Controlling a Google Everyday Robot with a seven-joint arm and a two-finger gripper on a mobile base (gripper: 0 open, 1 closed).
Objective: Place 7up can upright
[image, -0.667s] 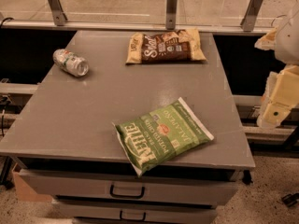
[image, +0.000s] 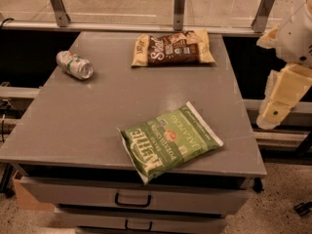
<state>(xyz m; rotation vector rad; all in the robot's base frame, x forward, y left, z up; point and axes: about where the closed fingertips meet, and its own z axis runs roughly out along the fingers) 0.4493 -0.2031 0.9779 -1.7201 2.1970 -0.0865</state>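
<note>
Item 1. Pincer [image: 276, 107]: cream-coloured, hanging off the table's [image: 87, 121] right-hand edge, clear of the top and touching nothing. Open or closed: fully open. It holds nothing that I can see.

Item 2. 7up can [image: 74, 65]: lying on its side, silver end turned towards the front. It sits well apart from the pincer, across the full width of the table and near the far corner on the opposite side.

Item 3. Green Kettle chip bag [image: 169, 141]: flat, skewed, the nearest thing to the pincer. It lies at the front of the table, one corner overhanging the front edge.

Item 4. Brown chip bag [image: 173, 48]: flat, at the rear edge, farther back than the pincer, between it and the can.

Item 5. Drawers [image: 131, 195]: under the table top, dark handles, shut.
</note>
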